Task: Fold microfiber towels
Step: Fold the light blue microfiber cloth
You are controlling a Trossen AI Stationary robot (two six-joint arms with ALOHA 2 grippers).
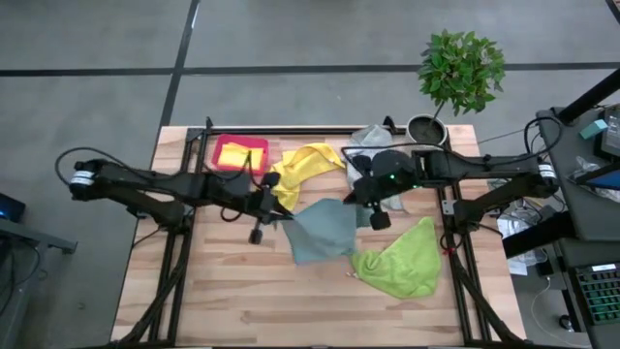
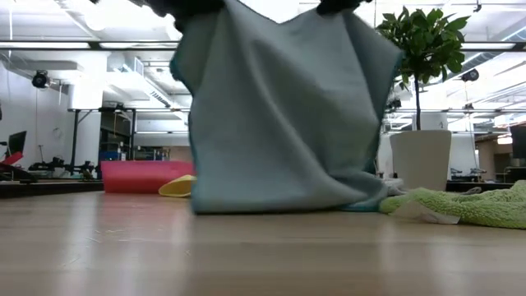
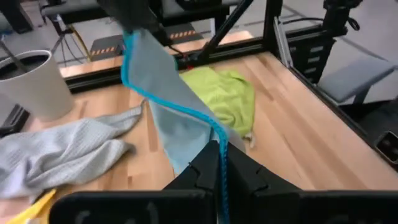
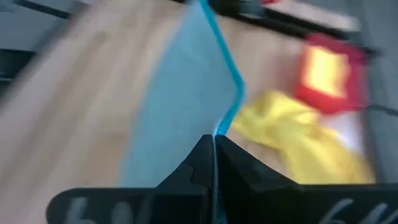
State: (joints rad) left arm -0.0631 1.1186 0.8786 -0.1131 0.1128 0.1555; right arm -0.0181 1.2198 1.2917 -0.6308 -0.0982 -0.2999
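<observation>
Light blue towel [image 1: 323, 233] is lifted over mid-bench [image 1: 232, 301], hanging as a sheet; its lower edge appears to touch the wood in the low view. Left tool [image 1: 274, 206] is clamped on one upper corner, right tool [image 1: 360, 194] clamped on the other. Lime green towel [image 1: 402, 260] lies crumpled just beside it; grey towel [image 3: 68, 149] near the plant pot [image 1: 426, 129]. One yellow towel [image 1: 305, 167] is heaped beside the red bin [image 1: 239, 153], another inside it.
</observation>
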